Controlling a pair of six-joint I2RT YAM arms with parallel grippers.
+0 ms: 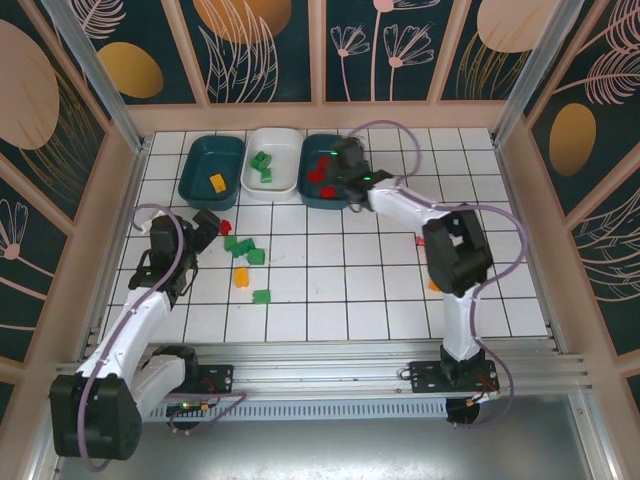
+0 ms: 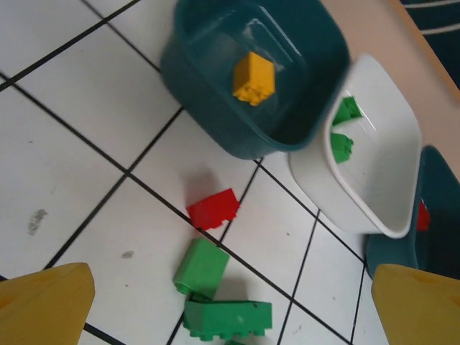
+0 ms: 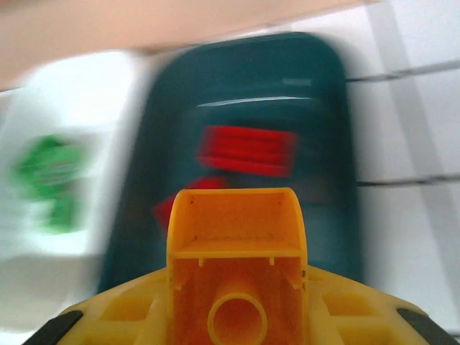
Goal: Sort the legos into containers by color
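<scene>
Six bricks are sorted as far as I can see: one yellow brick (image 2: 253,77) in the left teal tub (image 1: 205,155), two green bricks (image 1: 262,160) in the white tub (image 1: 280,148), and three red bricks (image 3: 246,149) in the right teal tub (image 1: 314,152). No tub mixes colours, so each one already has its own. Roughly eight pieces lie on the tiles (image 1: 330,290), not yet sorted. There is a loose red (image 2: 213,208) just in front of the left teal tub and a green cluster (image 1: 245,247) near it. A loose yellow (image 1: 240,277) and a lone green (image 1: 262,296) lie nearer the bases. By the right arm are a small red (image 1: 420,240) and an orange piece (image 1: 433,285), which the arm partly hides. I judge the task under half done.

Left gripper (image 1: 207,225) hangs above the loose red and the green cluster, its fingertips (image 2: 43,302) spread wide with nothing between them. Right gripper (image 1: 347,168) is over the right teal tub. Its wrist view is blurred, but its jaws are partly closed and hold a brick.
</scene>
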